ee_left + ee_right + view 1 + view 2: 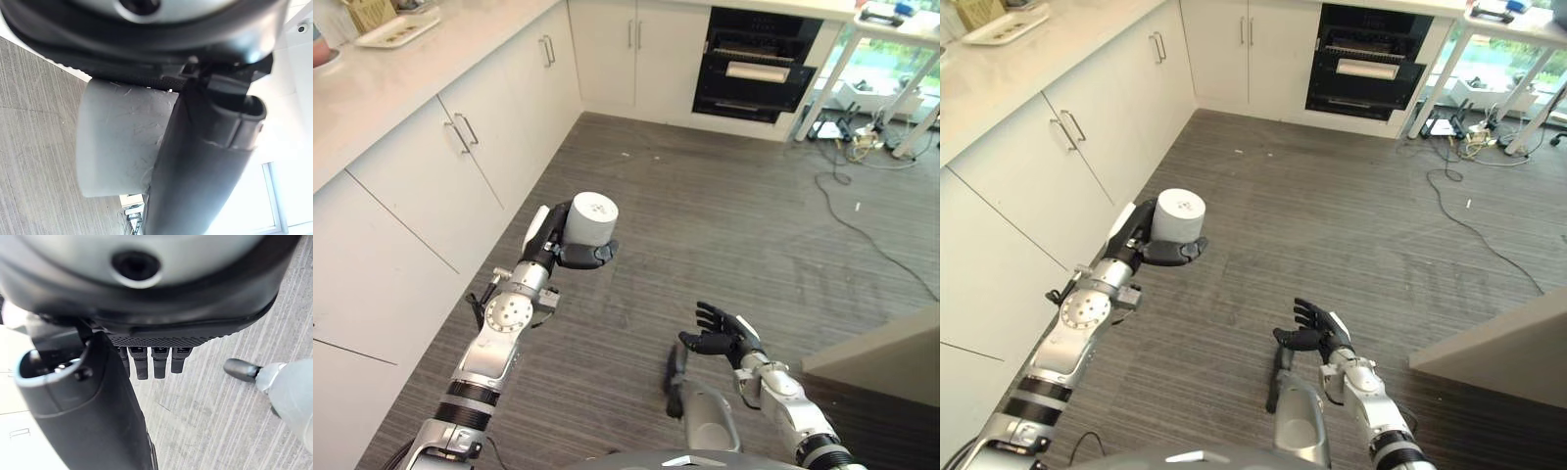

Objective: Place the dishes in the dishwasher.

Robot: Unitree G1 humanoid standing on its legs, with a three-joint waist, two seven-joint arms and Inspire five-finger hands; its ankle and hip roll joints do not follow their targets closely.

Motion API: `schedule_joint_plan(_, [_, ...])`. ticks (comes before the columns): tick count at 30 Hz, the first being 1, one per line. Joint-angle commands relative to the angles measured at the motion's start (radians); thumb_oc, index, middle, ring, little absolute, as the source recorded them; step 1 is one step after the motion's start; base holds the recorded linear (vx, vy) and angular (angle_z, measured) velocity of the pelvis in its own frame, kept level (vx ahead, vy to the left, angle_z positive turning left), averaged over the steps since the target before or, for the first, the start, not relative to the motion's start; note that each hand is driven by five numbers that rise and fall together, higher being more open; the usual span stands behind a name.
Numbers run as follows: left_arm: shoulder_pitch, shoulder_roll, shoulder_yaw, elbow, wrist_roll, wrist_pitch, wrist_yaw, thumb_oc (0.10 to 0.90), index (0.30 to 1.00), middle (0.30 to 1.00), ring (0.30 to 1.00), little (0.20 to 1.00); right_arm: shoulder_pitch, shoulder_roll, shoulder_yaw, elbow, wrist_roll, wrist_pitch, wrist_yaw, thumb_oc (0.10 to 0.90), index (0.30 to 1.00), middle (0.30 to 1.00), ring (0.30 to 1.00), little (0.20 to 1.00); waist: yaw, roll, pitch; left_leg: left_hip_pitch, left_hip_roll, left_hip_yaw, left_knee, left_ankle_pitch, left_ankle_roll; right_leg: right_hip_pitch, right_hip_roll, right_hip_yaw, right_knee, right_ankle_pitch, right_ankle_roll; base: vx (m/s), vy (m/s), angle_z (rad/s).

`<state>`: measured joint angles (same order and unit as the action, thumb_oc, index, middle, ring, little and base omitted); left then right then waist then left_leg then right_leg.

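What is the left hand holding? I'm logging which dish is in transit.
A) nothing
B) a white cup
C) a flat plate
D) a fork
B: the left hand has its fingers curled round a white cup, held above the floor.

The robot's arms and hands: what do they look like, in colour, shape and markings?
Both arms are silver-grey metal, made of rounded segments with black ribbed rings between them. The left arm has a round disc with small holes near its wrist. The left hand and the right hand are dark, with slim black fingers. Each hand has a white cover on its side.
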<state>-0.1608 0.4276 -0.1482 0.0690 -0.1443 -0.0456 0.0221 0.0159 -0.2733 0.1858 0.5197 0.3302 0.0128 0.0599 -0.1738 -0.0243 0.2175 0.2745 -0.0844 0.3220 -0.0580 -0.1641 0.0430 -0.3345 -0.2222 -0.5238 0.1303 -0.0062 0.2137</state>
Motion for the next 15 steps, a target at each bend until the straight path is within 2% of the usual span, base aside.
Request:
schedule_joint_plan(1, [-0.050,0.023,-0.012,-0.121,-0.005,-0.126,0.003,0.400,0.300,0.300,0.300,0.300,-0.030,-0.034,-0.021,-0.058,0.055,-0.085,-0.004,0.800,0.900,0.900,0.900,0.900,-0.024,0.028,-0.076,0.077,-0.008,0.003,0.068,-0.096,-0.031,0.154,0.063,-0.065,-0.142,0.085,-0.054,0.64,-0.186,0.40])
schedule_joint_plan(2, [-0.042,0.010,-0.024,-0.119,-0.009,-0.126,0.006,0.400,0.300,0.300,0.300,0.300,-0.015,-0.038,-0.021,-0.053,0.057,-0.087,-0.006,0.800,0.900,0.900,0.900,0.900,-0.033,0.039,-0.076,0.065,-0.004,-0.012,0.134,-0.077,-0.051,0.169,0.074,-0.054,-0.129,0.071,-0.078,0.62,-0.194,0.42])
schedule_joint_plan(3, [-0.041,0.007,-0.025,-0.119,-0.009,-0.126,0.007,0.400,0.300,0.300,0.300,0.300,-0.014,-0.040,-0.021,-0.052,0.058,-0.088,-0.006,0.800,0.900,0.900,0.900,0.900,-0.035,0.041,-0.077,0.061,0.001,-0.014,0.144,-0.081,-0.056,0.171,0.075,-0.057,-0.128,0.067,-0.081,0.66,-0.226,0.41])
schedule_joint_plan(4, [-0.031,-0.013,-0.036,-0.115,-0.025,-0.131,0.015,0.400,0.300,0.300,0.300,0.300,0.004,-0.054,-0.024,-0.040,0.055,-0.086,-0.008,0.800,0.900,0.900,0.900,0.900,-0.048,0.071,-0.066,0.026,0.021,-0.056,0.279,0.043,-0.138,0.202,0.119,-0.001,-0.094,0.038,-0.119,0.44,-0.187,0.48])
schedule_joint_plan(5, [-0.031,-0.015,-0.037,-0.115,-0.026,-0.131,0.015,0.400,0.300,0.300,0.300,0.300,0.005,-0.056,-0.024,-0.040,0.056,-0.086,-0.008,0.800,0.900,0.900,0.900,0.900,-0.049,0.072,-0.067,0.022,0.025,-0.059,0.287,0.042,-0.145,0.202,0.121,-0.003,-0.093,0.034,-0.122,0.70,-0.283,0.64])
schedule_joint_plan(6, [-0.028,-0.019,-0.032,-0.118,-0.022,-0.131,0.012,0.400,0.300,0.300,0.300,0.300,0.019,-0.065,-0.029,-0.040,0.054,-0.084,-0.003,0.800,0.900,0.900,0.900,0.900,-0.054,0.081,-0.069,0.002,0.038,-0.063,0.382,0.122,-0.199,0.228,0.140,0.009,-0.081,0.020,-0.143,0.64,-0.342,0.59])
schedule_joint_plan(7, [-0.030,-0.002,-0.027,-0.136,-0.029,-0.138,0.006,0.400,0.300,0.300,0.300,0.300,0.040,-0.079,-0.043,-0.057,0.046,-0.083,-0.005,0.800,0.900,0.900,0.900,0.900,-0.040,0.071,-0.061,-0.075,0.079,-0.034,0.598,0.231,-0.297,0.282,0.140,0.010,-0.051,-0.020,-0.172,0.86,-0.412,0.30])
schedule_joint_plan(8, [-0.031,0.006,-0.026,-0.139,-0.031,-0.137,0.007,0.400,0.300,0.300,0.300,0.300,0.036,-0.095,-0.046,-0.055,0.038,-0.082,-0.008,0.800,0.900,0.900,0.900,0.900,-0.034,0.057,-0.058,-0.103,0.090,-0.004,0.692,0.269,-0.305,0.313,0.132,0.010,-0.043,-0.037,-0.184,0.59,-0.308,-0.14])
schedule_joint_plan(9, [-0.031,0.007,-0.025,-0.140,-0.031,-0.136,0.007,0.400,0.300,0.300,0.300,0.300,0.036,-0.094,-0.046,-0.055,0.038,-0.082,-0.008,0.800,0.900,0.900,0.900,0.900,-0.034,0.056,-0.055,-0.109,0.094,-0.003,0.704,0.266,-0.305,0.312,0.134,0.011,-0.042,-0.039,-0.186,0.58,-0.351,-0.42])
schedule_joint_plan(10, [-0.028,0.018,-0.022,-0.136,-0.016,-0.128,0.027,0.400,0.300,0.300,0.300,0.300,0.013,-0.115,-0.053,-0.052,0.036,-0.078,-0.028,0.800,0.900,0.900,0.900,0.900,0.000,-0.005,-0.041,-0.252,0.133,0.041,0.818,0.230,-0.274,0.381,0.113,0.014,-0.065,-0.060,-0.218,0.35,-0.265,-0.36])
schedule_joint_plan(11, [-0.029,0.019,-0.023,-0.136,-0.016,-0.127,0.028,0.400,0.300,0.300,0.300,0.300,0.012,-0.114,-0.053,-0.052,0.036,-0.078,-0.029,0.800,0.900,0.900,0.900,0.900,0.002,-0.004,-0.043,-0.260,0.139,0.042,0.829,0.226,-0.274,0.377,0.117,0.015,-0.066,-0.060,-0.221,0.58,-0.319,-0.18])
schedule_joint_plan(12, [-0.023,0.026,-0.024,-0.138,-0.015,-0.125,0.025,0.400,0.300,0.300,0.300,0.300,0.007,-0.111,-0.050,-0.064,0.036,-0.076,-0.028,0.800,0.900,0.900,0.900,0.900,0.014,-0.012,-0.045,-0.305,0.172,0.057,0.781,0.199,-0.236,0.407,0.121,0.026,-0.075,-0.071,-0.216,0.62,-0.086,-0.25])
schedule_joint_plan(13, [0.024,0.044,-0.007,-0.158,-0.011,-0.120,0.014,0.400,0.300,0.300,0.300,0.300,0.003,-0.101,-0.036,-0.061,0.044,-0.079,-0.020,0.800,0.900,0.900,0.900,0.900,0.037,-0.004,-0.048,-0.356,0.240,0.077,0.613,0.164,-0.177,0.450,0.123,0.036,-0.078,-0.103,-0.199,0.63,-0.075,-0.52])
schedule_joint_plan(14, [0.029,0.045,-0.005,-0.162,-0.012,-0.119,0.013,0.400,0.300,0.300,0.300,0.300,0.004,-0.101,-0.034,-0.060,0.044,-0.079,-0.020,0.800,0.900,0.900,0.900,0.900,0.044,-0.007,-0.048,-0.345,0.237,0.087,0.604,0.164,-0.176,0.451,0.119,0.045,-0.076,-0.103,-0.198,0.93,0.082,-1.12])
schedule_joint_plan(15, [0.080,0.062,0.032,-0.180,-0.015,-0.118,0.028,0.400,0.300,0.300,0.300,0.300,-0.016,-0.073,-0.016,-0.053,0.108,-0.092,0.002,0.800,0.900,0.900,0.900,0.900,0.074,0.015,-0.059,-0.338,0.307,0.051,0.260,0.217,-0.174,0.498,0.118,0.092,-0.057,-0.160,-0.157,0.53,0.102,-1.25])
